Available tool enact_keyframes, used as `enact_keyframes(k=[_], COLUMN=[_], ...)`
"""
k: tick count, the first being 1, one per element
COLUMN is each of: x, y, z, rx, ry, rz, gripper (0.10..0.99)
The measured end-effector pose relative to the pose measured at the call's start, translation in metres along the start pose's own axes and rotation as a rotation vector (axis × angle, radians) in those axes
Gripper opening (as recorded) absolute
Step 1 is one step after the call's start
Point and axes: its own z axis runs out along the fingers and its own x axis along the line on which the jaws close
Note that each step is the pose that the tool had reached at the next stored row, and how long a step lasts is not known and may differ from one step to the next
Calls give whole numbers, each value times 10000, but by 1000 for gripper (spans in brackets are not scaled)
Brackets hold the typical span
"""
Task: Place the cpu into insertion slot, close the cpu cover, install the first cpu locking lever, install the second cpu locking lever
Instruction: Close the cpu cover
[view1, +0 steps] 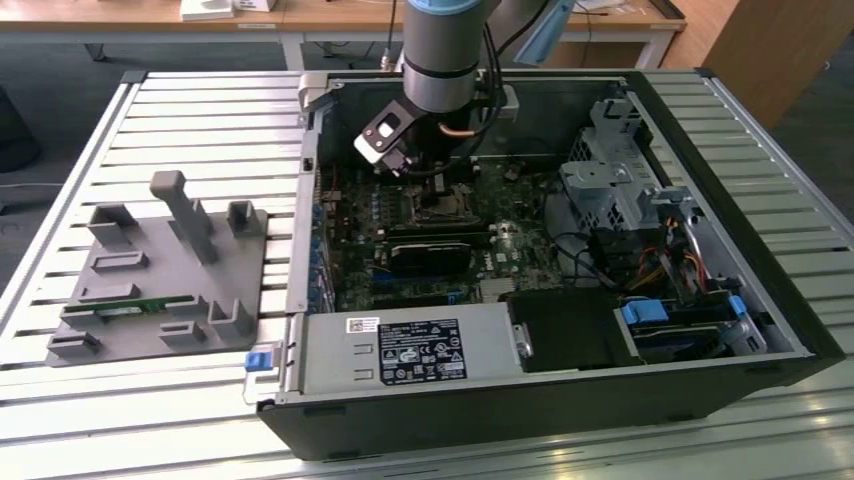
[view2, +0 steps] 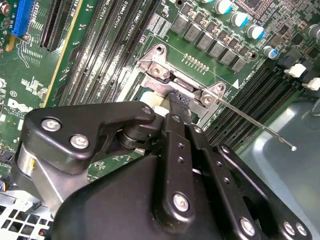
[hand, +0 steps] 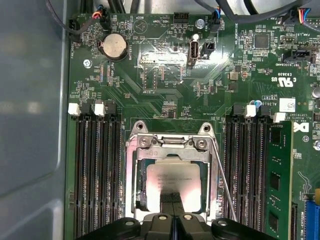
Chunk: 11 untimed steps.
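Where pinched claw (hand: 173, 199) rests, silvery cpu cover (hand: 132, 170) frames flat grey cpu (hand: 172, 172).

Slatted silvery metal table (view1: 200, 110), slats running across the exterior view. An open black computer case (view1: 534, 415) sits directly on it with the side panel off, and covers most of the surface. A grey fixture plate (view1: 160, 290) with upright posts and blocks lies flat on the slats just beside the case, on the exterior view's left of it, with a narrow gap between. Slats also show past the case on the exterior view's right.
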Motion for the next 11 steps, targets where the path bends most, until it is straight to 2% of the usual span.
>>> enact_keyframes(k=[3, 5, 11], x=[5, 3, 8], y=[3, 1, 2], z=[-17, -62, -156], rx=[-13, 1, -1], ry=[22, -1, 2], rz=[-1, -1, -1], gripper=[106, 106, 106])
